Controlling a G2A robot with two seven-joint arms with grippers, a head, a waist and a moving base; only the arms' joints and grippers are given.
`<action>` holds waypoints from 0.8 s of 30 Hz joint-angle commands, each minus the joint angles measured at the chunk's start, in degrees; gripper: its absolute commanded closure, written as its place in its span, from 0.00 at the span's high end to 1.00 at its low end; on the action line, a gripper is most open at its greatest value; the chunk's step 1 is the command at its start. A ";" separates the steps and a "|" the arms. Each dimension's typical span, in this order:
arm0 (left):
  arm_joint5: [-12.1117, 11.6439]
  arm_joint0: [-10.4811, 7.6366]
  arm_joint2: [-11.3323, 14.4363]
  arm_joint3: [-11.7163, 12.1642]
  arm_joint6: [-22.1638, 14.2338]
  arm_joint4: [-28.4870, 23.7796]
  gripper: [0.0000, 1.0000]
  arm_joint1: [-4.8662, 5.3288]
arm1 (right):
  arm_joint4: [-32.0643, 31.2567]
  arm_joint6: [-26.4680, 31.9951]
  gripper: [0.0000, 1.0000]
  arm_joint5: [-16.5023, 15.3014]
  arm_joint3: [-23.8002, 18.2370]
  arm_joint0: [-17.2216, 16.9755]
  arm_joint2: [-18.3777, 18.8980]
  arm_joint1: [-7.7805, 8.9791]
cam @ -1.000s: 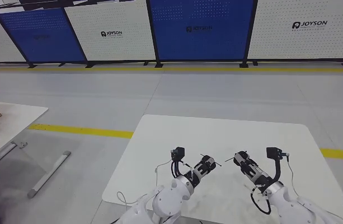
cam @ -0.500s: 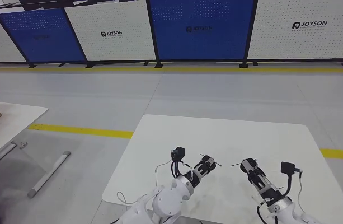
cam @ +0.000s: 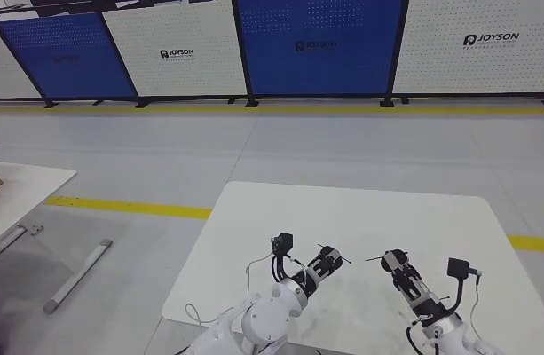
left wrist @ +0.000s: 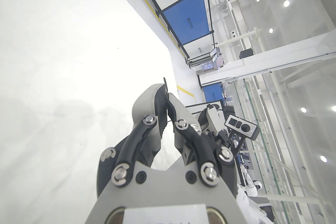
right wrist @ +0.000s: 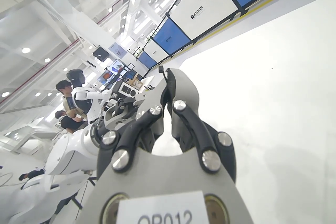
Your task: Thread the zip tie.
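Note that your left gripper (left wrist: 167,95) is clamped shut on a thin black plastic zip tie (left wrist: 165,83) and your right gripper (right wrist: 169,76) is clamped shut on a second thin black plastic strip (right wrist: 161,69), both held apart over the white tabletop (cam: 360,213).

Left gripper (cam: 333,258) beside right gripper (cam: 389,258), above the table (cam: 342,209) — zip tie (left wrist: 165,82) between left fingers (left wrist: 143,103).

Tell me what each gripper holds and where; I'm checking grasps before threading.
Left gripper pinches a thin black zip tie near one end, tip poking out. Right gripper likewise pinches a black strip just behind what looks like its head.
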 commanded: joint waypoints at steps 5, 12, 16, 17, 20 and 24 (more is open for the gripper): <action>0.00 0.00 0.00 0.00 0.00 0.00 0.00 0.00 | -5.90 -8.50 0.00 -0.38 0.52 -3.40 1.60 -1.18; 0.00 0.00 0.00 0.00 0.00 0.00 0.00 0.00 | -9.40 -10.01 0.00 6.39 2.76 -3.33 -0.30 -4.74; 0.00 0.00 0.00 0.00 0.00 0.00 0.00 0.00 | -6.19 -7.54 0.00 3.65 3.94 -2.37 -0.61 -6.06; 0.00 0.00 0.00 0.00 0.00 0.00 0.00 0.00 | -6.19 -7.54 0.00 3.65 3.94 -2.37 -0.61 -6.06; 0.00 0.00 0.00 0.00 0.00 0.00 0.00 0.00 | -6.19 -7.54 0.00 3.65 3.94 -2.37 -0.61 -6.06; 0.00 0.00 0.00 0.00 0.00 0.00 0.00 0.00 | -3.69 -5.25 0.00 1.93 4.06 -2.86 0.12 -6.32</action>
